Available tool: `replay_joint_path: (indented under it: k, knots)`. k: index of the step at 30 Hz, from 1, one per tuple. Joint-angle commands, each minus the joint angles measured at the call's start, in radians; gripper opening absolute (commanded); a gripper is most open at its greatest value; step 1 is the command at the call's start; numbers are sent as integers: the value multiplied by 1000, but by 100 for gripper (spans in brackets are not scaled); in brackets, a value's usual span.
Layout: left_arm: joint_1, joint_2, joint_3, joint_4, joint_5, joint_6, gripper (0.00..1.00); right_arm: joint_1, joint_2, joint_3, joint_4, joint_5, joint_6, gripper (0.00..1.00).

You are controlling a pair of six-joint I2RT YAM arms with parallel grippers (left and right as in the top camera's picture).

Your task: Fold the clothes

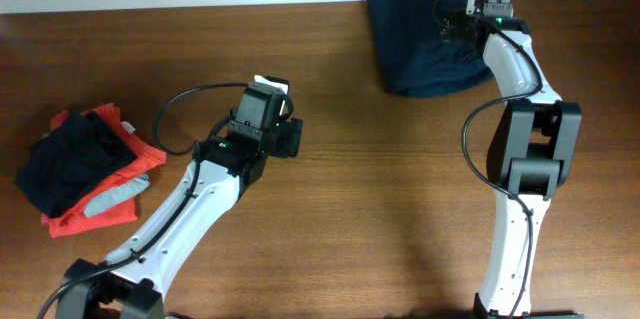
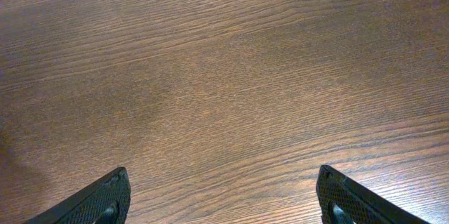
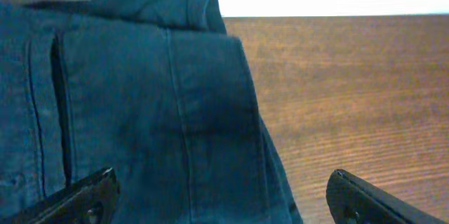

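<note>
The dark navy-blue garment (image 1: 425, 44) lies folded at the far edge of the table, right of centre. In the right wrist view its seamed fabric (image 3: 140, 112) fills the left half. My right gripper (image 1: 462, 21) hangs over the garment's right edge; its fingers (image 3: 221, 199) are wide open, one over the cloth, one over bare wood. My left gripper (image 1: 290, 139) is near the table's middle, well away from the garment. Its fingers (image 2: 223, 199) are open over bare wood, holding nothing.
A pile of folded garments sits at the left: black (image 1: 70, 159) on top of red-orange (image 1: 135, 149) and grey (image 1: 110, 199). The wooden table (image 1: 380, 199) ends at a pale wall along the far edge.
</note>
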Motion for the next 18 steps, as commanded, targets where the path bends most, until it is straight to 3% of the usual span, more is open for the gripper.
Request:
replay_joint_path:
  k: [1,4,5,8,9,12,18]
  knots:
    - [7,-21,10,3,-15,13,85,5,-86,15,-40,-70,-2,92]
    - [7,-21,10,8,-15,13,85,7,-114,15,-143,-309,-2,56]
    - [7,-21,10,11,-15,13,84,10,-109,14,-179,-343,-2,52]
    - [7,-21,10,14,-15,13,85,27,-80,10,-230,-344,-2,55]
    - [7,-21,10,13,-15,13,85,36,-60,6,-237,-344,-11,64]
    - [7,-21,10,14,-14,13,84,57,-3,3,-256,-337,-27,70]
    - [7,-21,10,13,-14,13,85,84,45,2,-373,-337,-30,76]
